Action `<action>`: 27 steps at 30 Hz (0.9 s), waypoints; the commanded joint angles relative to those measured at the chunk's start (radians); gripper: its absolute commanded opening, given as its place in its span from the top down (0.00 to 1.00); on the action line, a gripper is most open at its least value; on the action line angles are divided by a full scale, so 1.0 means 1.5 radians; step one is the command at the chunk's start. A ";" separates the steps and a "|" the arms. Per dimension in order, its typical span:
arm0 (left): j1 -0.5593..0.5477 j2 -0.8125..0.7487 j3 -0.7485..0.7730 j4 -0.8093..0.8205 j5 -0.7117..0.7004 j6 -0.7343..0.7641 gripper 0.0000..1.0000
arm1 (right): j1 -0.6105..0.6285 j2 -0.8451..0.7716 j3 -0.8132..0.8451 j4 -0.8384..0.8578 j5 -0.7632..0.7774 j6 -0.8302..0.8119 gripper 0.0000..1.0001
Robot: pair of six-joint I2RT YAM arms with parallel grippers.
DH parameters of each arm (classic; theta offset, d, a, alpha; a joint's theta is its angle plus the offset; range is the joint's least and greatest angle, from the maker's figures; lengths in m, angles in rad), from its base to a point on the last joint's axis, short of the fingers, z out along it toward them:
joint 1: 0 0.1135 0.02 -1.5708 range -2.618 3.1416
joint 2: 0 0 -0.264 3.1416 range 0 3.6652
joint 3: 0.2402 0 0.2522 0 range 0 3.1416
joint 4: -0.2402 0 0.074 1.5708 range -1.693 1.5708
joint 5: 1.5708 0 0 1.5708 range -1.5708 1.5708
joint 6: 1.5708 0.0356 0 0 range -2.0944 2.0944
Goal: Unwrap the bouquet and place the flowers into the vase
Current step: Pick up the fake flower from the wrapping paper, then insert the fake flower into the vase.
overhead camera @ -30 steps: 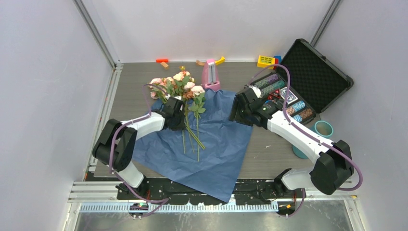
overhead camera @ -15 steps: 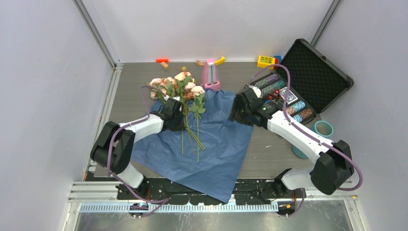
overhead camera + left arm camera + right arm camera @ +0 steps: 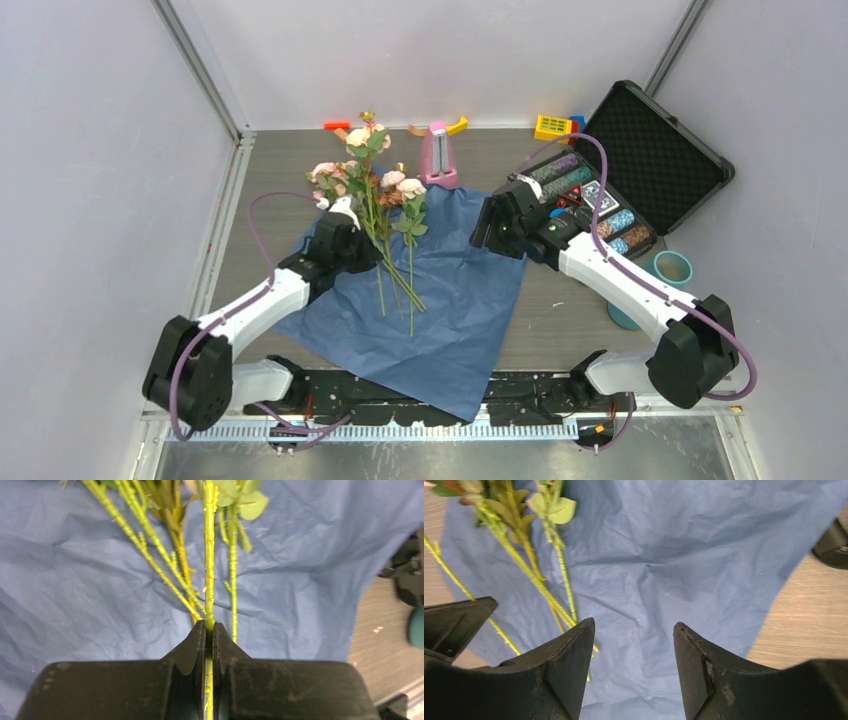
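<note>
Grey wood worktop [image 3: 270, 180] between pale walls carries everything; on it the blue paper [image 3: 450, 300] lies already spread flat, and the flowers [image 3: 385, 195] lie loose on its far left part, heads toward the back wall, stems pointing to the near edge; I see no ribbon.

One stem [image 3: 209, 555] is taken by the left claw [image 3: 209, 630]; its jaws are pressed together on this thin green stem and on nothing else, and the other stems run just beside it on the paper. The head of this flower seems to stand a little beyond the other heads.

The right claw [image 3: 634, 625] hangs above the right part of the paper with jaws wide apart, holding nothing.

The vase [image 3: 672, 267], teal and upright, stands well apart at the right side of the worktop, near the right arm and just in front of the open black case [image 3: 650, 160]; the pink metronome [image 3: 437, 155] stands behind the paper.

I judge that the unwrapping is finished and the step in hand is to take the first flower out; no flower is in the vase yet. The next move asks to lift this stem free from its neighbours without dragging them, to carry it across to the right, to turn the cut end downward over the vase mouth; maybe a handover to the right claw is needed, because the vase is on its side.
</note>
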 commanded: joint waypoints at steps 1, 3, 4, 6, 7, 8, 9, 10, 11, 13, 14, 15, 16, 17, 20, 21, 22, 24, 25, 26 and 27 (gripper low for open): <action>0.001 -0.094 -0.034 0.110 0.070 0.013 1.00 | -0.003 -0.045 -0.012 0.113 -0.086 0.000 0.34; 0.001 -0.142 -0.062 0.150 0.101 0.030 1.00 | -0.003 -0.052 -0.014 0.168 -0.189 -0.005 0.30; 0.001 -0.164 -0.069 0.159 0.118 0.037 1.00 | -0.003 -0.049 -0.007 0.197 -0.216 -0.007 0.28; 0.000 -0.208 -0.083 0.170 0.149 0.044 1.00 | -0.003 -0.037 0.010 0.234 -0.279 -0.005 0.27; 0.000 -0.230 -0.093 0.179 0.164 0.042 1.00 | -0.003 -0.032 0.017 0.245 -0.314 0.002 0.26; -0.001 -0.250 -0.099 0.186 0.178 0.037 1.00 | -0.003 -0.021 0.030 0.266 -0.329 0.006 0.26; -0.001 -0.272 -0.105 0.190 0.191 0.031 1.00 | -0.003 -0.015 0.037 0.277 -0.356 0.015 0.26; -0.001 -0.290 -0.111 0.195 0.203 0.021 1.00 | -0.003 -0.002 0.050 0.300 -0.370 0.025 0.25; -0.001 -0.303 -0.115 0.199 0.218 0.011 1.00 | -0.002 0.004 0.056 0.313 -0.398 0.032 0.25; -0.001 -0.323 -0.118 0.207 0.252 -0.010 1.00 | -0.002 0.021 0.072 0.355 -0.432 0.055 0.25; -0.002 -0.329 -0.120 0.216 0.269 -0.022 1.00 | -0.002 0.033 0.081 0.383 -0.442 0.071 0.24; -0.003 -0.332 -0.123 0.228 0.287 -0.036 1.00 | -0.001 0.046 0.085 0.402 -0.459 0.080 0.24; -0.004 -0.335 -0.125 0.239 0.306 -0.048 1.00 | 0.000 0.052 0.092 0.430 -0.466 0.096 0.24; -0.008 -0.337 -0.128 0.255 0.316 -0.058 1.00 | 0.001 0.064 0.097 0.450 -0.478 0.102 0.24; -0.016 -0.339 -0.134 0.280 0.332 -0.076 1.00 | 0.008 0.086 0.120 0.470 -0.488 0.117 0.24; -0.018 -0.338 -0.134 0.284 0.336 -0.077 1.00 | 0.010 0.090 0.124 0.471 -0.485 0.116 0.24; -0.019 -0.335 -0.134 0.288 0.341 -0.077 1.00 | 0.014 0.091 0.130 0.473 -0.481 0.115 0.24; -0.022 -0.325 -0.133 0.296 0.355 -0.079 1.00 | 0.018 0.097 0.137 0.475 -0.467 0.112 0.24; -0.024 -0.320 -0.131 0.299 0.362 -0.080 1.00 | 0.019 0.101 0.141 0.476 -0.465 0.112 0.24; -0.026 -0.313 -0.129 0.304 0.369 -0.081 1.00 | 0.022 0.103 0.148 0.476 -0.460 0.109 0.24; -0.029 -0.307 -0.127 0.308 0.376 -0.081 1.00 | 0.023 0.109 0.155 0.474 -0.457 0.108 0.25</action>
